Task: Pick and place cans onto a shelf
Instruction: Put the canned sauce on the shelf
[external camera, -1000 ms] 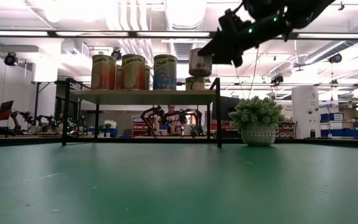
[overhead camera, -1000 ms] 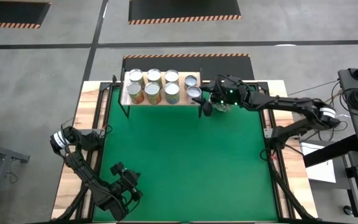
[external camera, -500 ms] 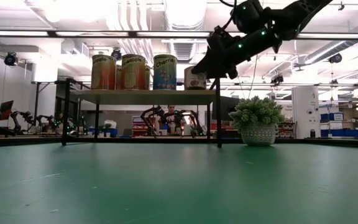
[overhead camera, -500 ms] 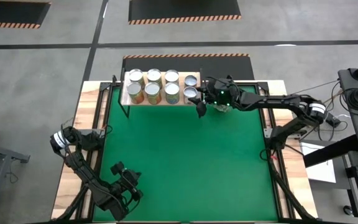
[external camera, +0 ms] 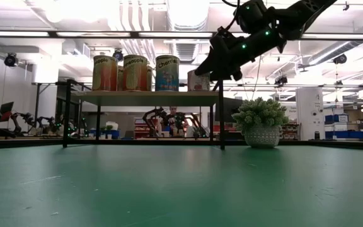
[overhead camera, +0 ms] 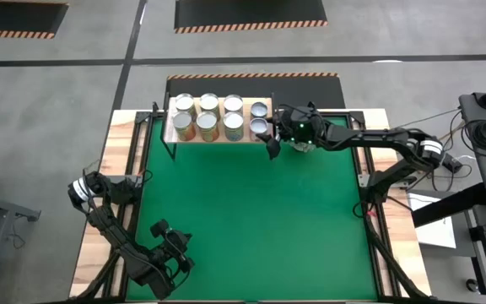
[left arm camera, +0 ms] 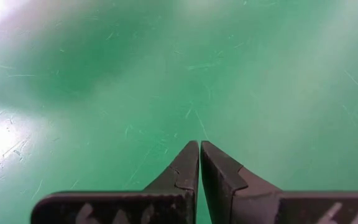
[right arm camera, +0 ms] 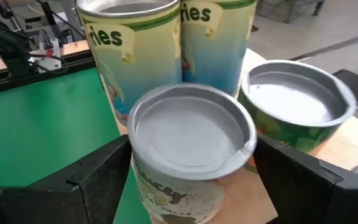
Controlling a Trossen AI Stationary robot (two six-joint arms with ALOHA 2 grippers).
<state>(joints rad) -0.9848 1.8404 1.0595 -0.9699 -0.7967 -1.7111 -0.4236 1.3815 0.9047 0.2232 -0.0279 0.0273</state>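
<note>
Now right tool (overhead camera: 264, 138) looser round can (overhead camera: 260, 126)

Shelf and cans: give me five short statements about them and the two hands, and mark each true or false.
1. Eight cans stand on the shelf. True.
2. The right hand is at the shelf's end beside the plant. True.
3. The left hand is open. False: its fingers are shut, low over the green mat.
4. A can lies on the mat. False: none does.
5. The right hand's fingers flank the nearest can, set on the shelf. True.
</note>
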